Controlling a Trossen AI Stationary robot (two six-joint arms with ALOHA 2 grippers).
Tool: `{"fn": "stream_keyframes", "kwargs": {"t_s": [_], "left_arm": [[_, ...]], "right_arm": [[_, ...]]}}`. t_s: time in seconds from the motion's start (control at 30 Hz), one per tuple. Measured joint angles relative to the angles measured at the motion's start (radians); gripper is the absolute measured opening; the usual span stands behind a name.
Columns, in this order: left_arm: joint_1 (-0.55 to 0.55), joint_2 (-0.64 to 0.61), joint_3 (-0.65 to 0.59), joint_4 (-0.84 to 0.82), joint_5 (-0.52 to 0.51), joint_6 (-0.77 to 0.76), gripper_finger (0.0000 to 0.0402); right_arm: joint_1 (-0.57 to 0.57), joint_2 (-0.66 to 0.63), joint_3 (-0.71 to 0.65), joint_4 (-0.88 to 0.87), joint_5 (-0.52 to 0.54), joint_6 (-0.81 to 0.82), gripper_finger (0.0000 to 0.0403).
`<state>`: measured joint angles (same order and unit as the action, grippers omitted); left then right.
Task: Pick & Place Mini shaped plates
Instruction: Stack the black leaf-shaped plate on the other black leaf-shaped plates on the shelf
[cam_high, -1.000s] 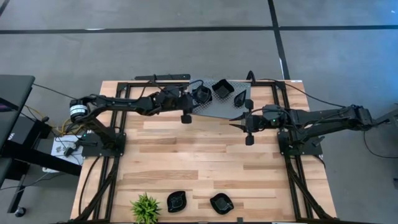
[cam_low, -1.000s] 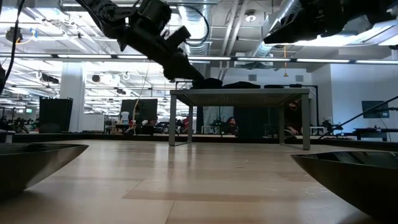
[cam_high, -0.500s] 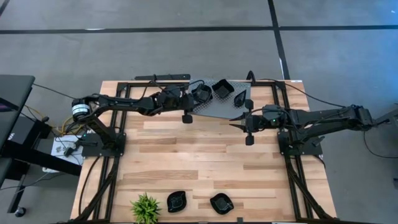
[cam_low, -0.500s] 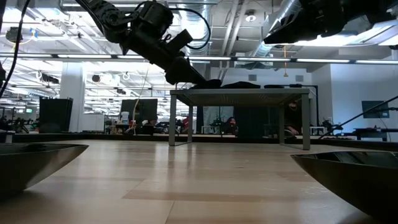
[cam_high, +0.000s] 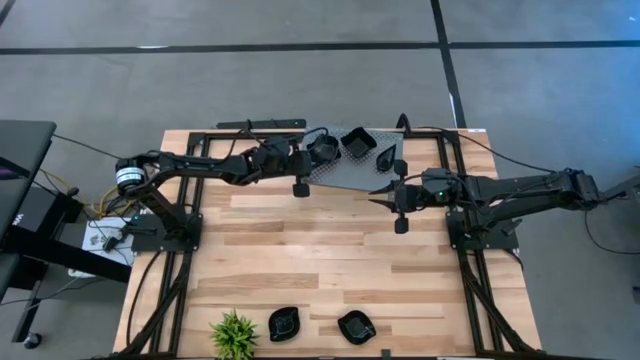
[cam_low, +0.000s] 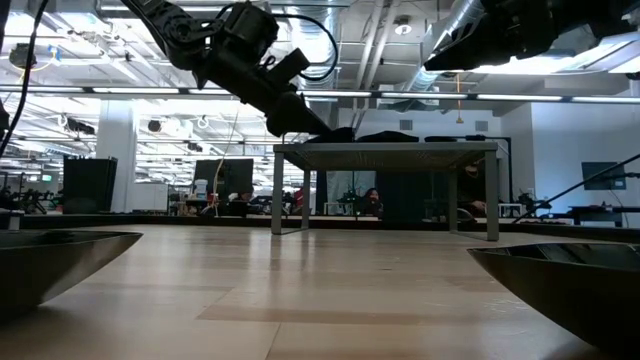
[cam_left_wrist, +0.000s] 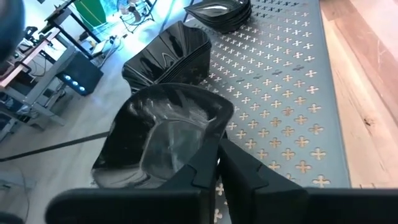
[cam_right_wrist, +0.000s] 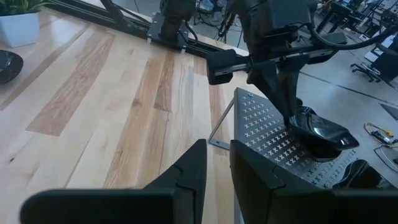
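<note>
A pale wooden bench (cam_high: 320, 250) stands on a grey floor, with an open workshop hall beyond it. Against the far edge of the bench sits a grey perforated metal shelf (cam_high: 345, 165).

The left gripper (cam_high: 312, 157) reaches over the left end of that shelf, its fingers (cam_left_wrist: 205, 171) clamped together on the rim of a glossy black rounded mini plate (cam_left_wrist: 161, 134). The left wrist view shows this plate resting on, or just above, the shelf's corner, just beside a glossy black wavy-edged square plate (cam_left_wrist: 171, 59). A third glossy black dish (cam_left_wrist: 217, 11) lies farther along the shelf. From above, a black teardrop plate (cam_high: 385, 156) also lies toward the shelf's right end.

The right gripper (cam_high: 385, 195) hovers over the bench near the shelf's right front corner, its fingers (cam_right_wrist: 186, 168) close together with a narrow gap, holding nothing.

Near the front edge, two more black mini plates (cam_high: 284, 323) (cam_high: 356, 326) sit side by side, next to a small green plant (cam_high: 234, 335).

Compared with a second ago, the left gripper has moved slightly further over the shelf with its plate; in the last half second nothing visibly changed. The right arm has stayed where it was.
</note>
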<state>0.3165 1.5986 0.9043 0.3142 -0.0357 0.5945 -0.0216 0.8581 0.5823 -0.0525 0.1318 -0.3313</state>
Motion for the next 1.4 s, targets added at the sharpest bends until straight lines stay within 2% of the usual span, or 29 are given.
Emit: {"fn": "stream_keyframes", "kwargs": {"t_s": [0.13,0.27,0.43,0.6,0.8,0.97,1.27,1.4], "left_arm": [[-0.001,0.000,0.000,0.009,-0.001,0.000,0.0006],[-0.032,-0.001,0.000,0.081,-0.001,0.000,0.0005],[-0.050,-0.001,0.000,0.095,-0.009,-0.007,0.0005],[-0.050,-0.001,0.000,0.095,-0.152,-0.026,0.0004],[-0.084,-0.001,0.000,0.059,-0.191,-0.033,0.0004],[-0.114,-0.001,0.000,0.032,-0.304,-0.041,0.0005],[-0.103,-0.001,0.000,0.040,-0.316,-0.139,0.0050],[-0.138,-0.001,0.000,0.055,-0.306,-0.213,0.0076]], "right_arm": [[0.000,0.000,0.000,0.000,0.000,-0.012,0.0066],[0.000,0.000,0.000,0.000,0.000,-0.017,0.0066],[0.000,0.000,0.000,0.000,0.000,-0.019,0.0066],[0.000,0.000,0.000,0.001,0.000,-0.018,0.0066],[0.000,0.000,0.000,0.001,0.000,-0.015,0.0066],[0.000,0.000,0.000,0.001,0.000,-0.008,0.0066],[0.001,0.000,0.000,0.001,0.000,-0.008,0.0066],[0.001,0.000,0.000,0.001,0.000,-0.008,0.0066]]}}
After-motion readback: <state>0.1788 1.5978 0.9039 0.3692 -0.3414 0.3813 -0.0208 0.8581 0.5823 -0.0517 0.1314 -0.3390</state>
